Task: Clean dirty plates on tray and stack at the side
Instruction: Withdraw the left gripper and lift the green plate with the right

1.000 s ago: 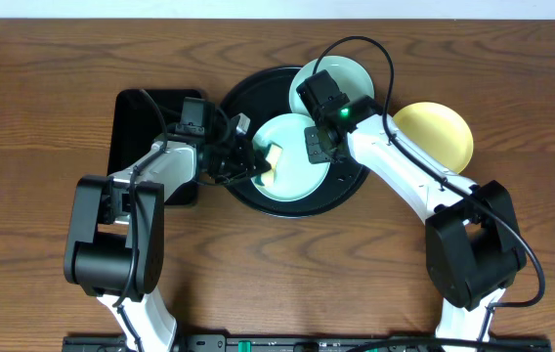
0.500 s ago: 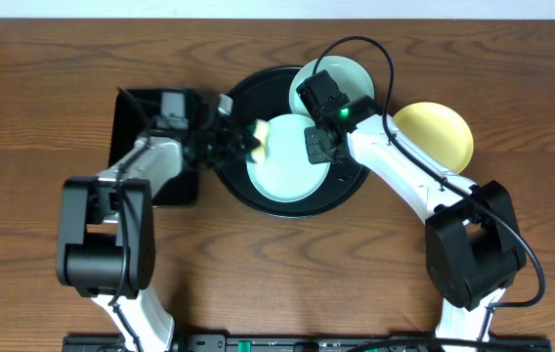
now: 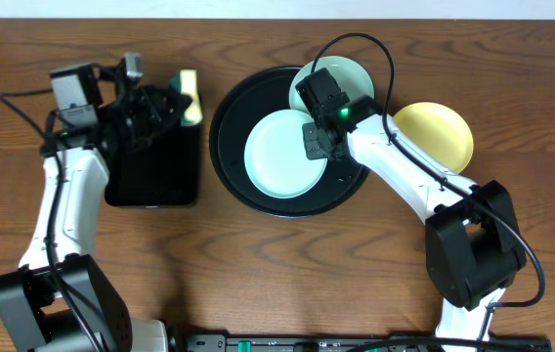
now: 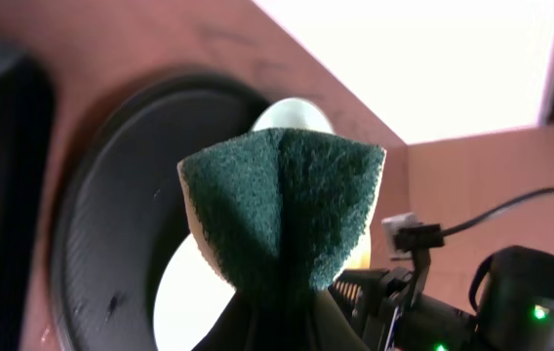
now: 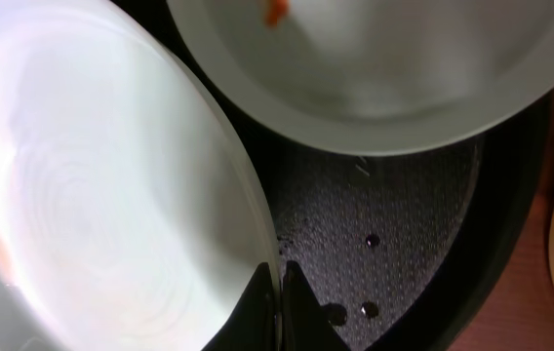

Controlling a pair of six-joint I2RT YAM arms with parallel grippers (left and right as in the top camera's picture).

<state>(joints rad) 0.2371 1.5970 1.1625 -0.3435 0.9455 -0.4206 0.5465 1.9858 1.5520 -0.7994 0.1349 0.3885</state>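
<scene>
- Overhead, we saw the round black tray (image 3: 231,171) in the middle of the brown wood-grain desk (image 3: 287,274), with bare desk open along its whole near side.
- The nearer mint plate (image 3: 277,161) was held tilted over that tray, its right edge raised, leaving a crescent of bare tray floor open on its left.
- The farther mint plate (image 3: 354,76) rested across the tray's far right rim, partly overhanging it.
- The yellow plate (image 3: 442,135) lay on the desk to the right of the tray; the right arm hid the gap between the two.
- The rectangular black tray (image 3: 150,181) sat just left of the round one, with a narrow strip of desk between them.
- The left gripper (image 3: 180,103) hung over the rectangular tray's far right corner, its fingers pinching the sponge (image 3: 191,88).
- The right gripper (image 3: 314,139) sat at the nearer mint plate's right edge.
- Mostly the sponge's yellow side showed from above; the left wrist view gave us its dark green scouring face, squeezed into a fold.
- The right wrist view showed what the overhead could not:
  - the right fingers (image 5: 257,307) were closed tight on the nearer plate's thin rim;
  - an orange smudge (image 5: 275,10) marked the farther plate;
  - a few droplets (image 5: 371,239) lay on the textured tray floor.
- A pale wall (image 3: 258,8) ran along the desk's far edge.
</scene>
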